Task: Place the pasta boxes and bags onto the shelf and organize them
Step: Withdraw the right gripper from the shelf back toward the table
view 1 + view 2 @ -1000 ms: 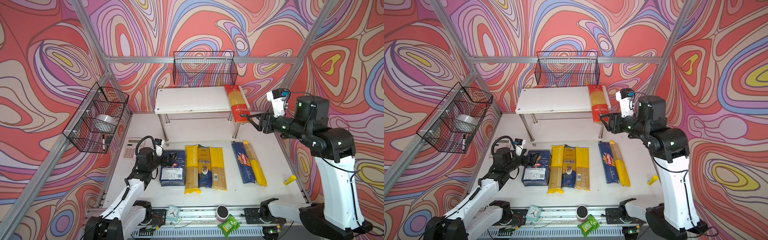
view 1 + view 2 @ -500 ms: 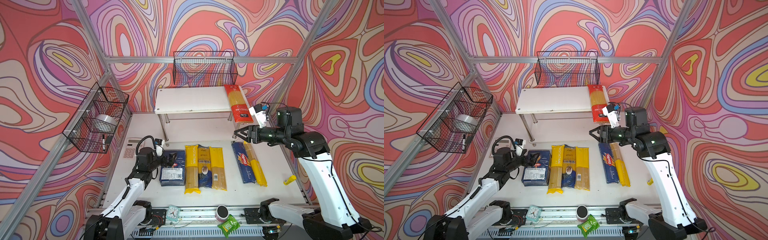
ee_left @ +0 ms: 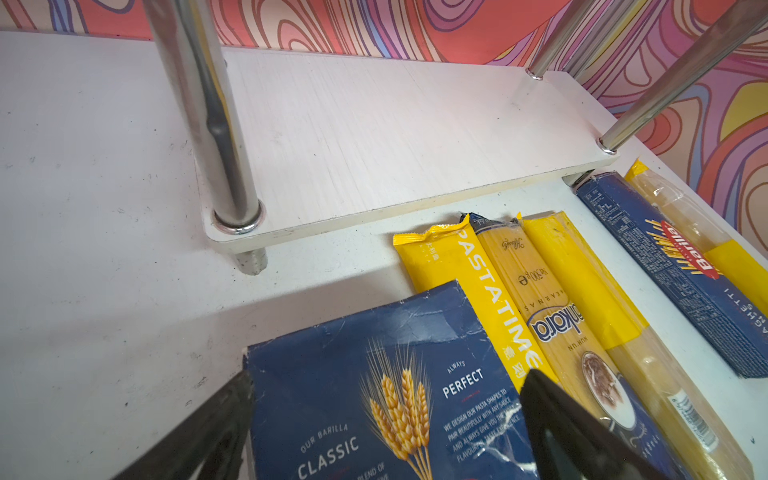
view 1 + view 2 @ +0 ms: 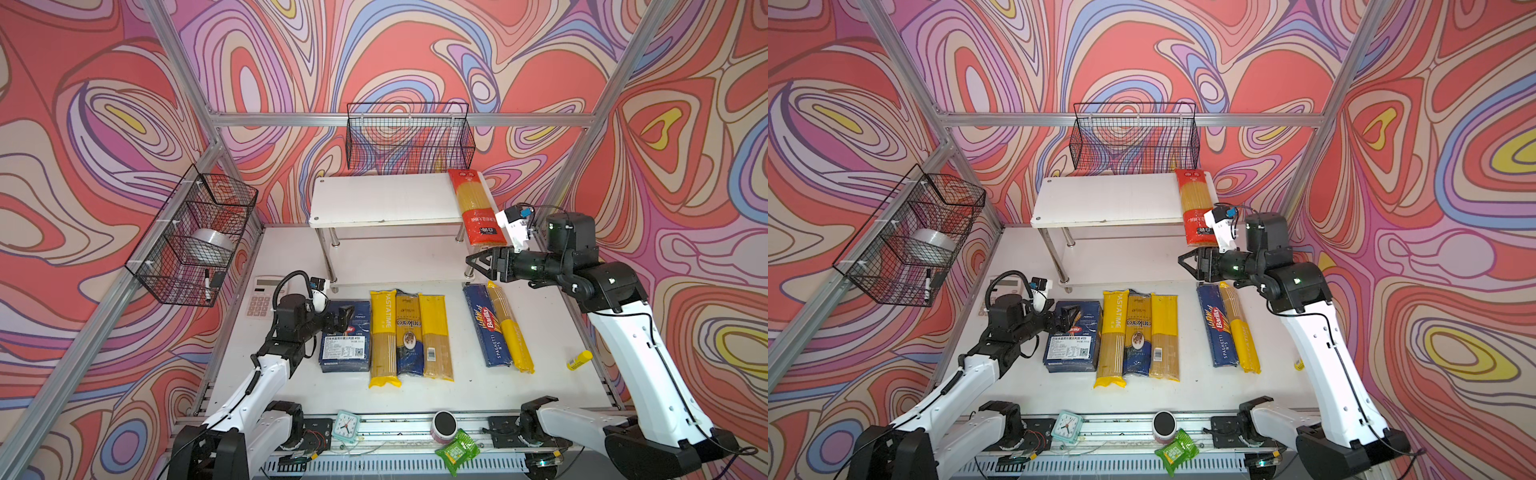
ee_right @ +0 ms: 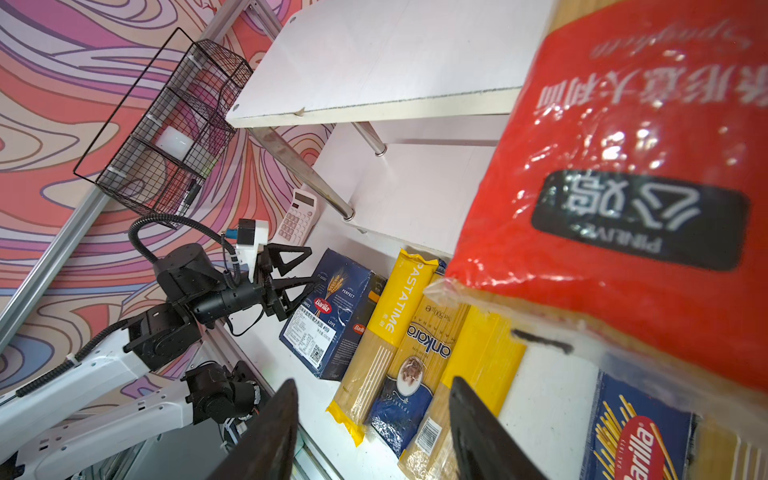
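While hanging in the air just off the near end of the red-and-clear spaghetti bag [image 4: 473, 208], holds the black fingers of the right gripper [image 4: 471, 262] spread, with nothing between them. Finds that bag flat on the right end of the top white board of the chrome-legged two-tier shelf [image 4: 374, 199], lying front to back, near end jutting past the board's front edge. Sets the left gripper [image 4: 347, 318] low at the far end of the wide navy Barilla carton [image 4: 345, 357] with the wheat emblem and white label sticker, fingers parted above it, gripping nothing; cannot tell whether touching it. Lines up just beside that carton, on the white tabletop [image 4: 415, 399] in front of the shelf, a touching row: yellow "PASTA TIME" bag [image 4: 384, 336], dark blue-gold bag [image 4: 407, 340], yellow-and-clear bag [image 4: 434, 340]. Lays farther right, apart from the row, the long narrow blue "Barilla Spaghetti" box [image 4: 486, 328] against a second yellow-and-clear bag [image 4: 509, 332], both lengthwise like the rest
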Controlling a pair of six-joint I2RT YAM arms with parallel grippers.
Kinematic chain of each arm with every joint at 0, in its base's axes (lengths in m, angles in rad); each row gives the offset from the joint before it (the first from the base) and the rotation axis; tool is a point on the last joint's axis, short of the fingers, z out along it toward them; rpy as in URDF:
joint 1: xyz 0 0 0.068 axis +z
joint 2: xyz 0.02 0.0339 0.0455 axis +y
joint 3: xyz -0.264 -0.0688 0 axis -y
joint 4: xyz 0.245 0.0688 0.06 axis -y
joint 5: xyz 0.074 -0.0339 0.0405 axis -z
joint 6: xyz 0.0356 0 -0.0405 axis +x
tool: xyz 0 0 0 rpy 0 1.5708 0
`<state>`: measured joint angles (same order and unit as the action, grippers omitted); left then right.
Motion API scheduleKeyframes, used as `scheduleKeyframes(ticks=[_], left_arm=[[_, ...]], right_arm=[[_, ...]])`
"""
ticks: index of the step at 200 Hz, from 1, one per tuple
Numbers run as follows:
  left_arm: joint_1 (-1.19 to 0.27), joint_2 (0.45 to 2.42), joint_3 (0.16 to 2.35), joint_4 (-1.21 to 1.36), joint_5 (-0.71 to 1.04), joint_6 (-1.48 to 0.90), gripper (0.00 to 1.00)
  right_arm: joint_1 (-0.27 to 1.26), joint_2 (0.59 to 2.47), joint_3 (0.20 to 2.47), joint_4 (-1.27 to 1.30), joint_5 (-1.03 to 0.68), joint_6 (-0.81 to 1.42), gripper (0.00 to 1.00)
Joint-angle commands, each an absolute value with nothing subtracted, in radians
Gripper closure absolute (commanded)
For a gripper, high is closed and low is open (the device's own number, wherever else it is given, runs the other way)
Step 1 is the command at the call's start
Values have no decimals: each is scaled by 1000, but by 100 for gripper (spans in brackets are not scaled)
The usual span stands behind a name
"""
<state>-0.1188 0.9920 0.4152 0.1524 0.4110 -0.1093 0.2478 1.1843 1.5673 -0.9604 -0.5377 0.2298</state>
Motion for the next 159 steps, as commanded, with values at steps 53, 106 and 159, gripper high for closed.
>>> scheduleKeyframes(ticks=[53, 106, 159], left_arm=[[-122, 973, 429, 149, 407, -111, 0], [-122, 973, 430, 150, 397, -114, 0], [-123, 962, 423, 152, 399, -114, 0]], right_arm=[[244, 1182, 1493, -804, -463, 258, 41], [244, 1249, 1538, -766, -465, 250, 40], [245, 1291, 1573, -742, -457, 243, 40]])
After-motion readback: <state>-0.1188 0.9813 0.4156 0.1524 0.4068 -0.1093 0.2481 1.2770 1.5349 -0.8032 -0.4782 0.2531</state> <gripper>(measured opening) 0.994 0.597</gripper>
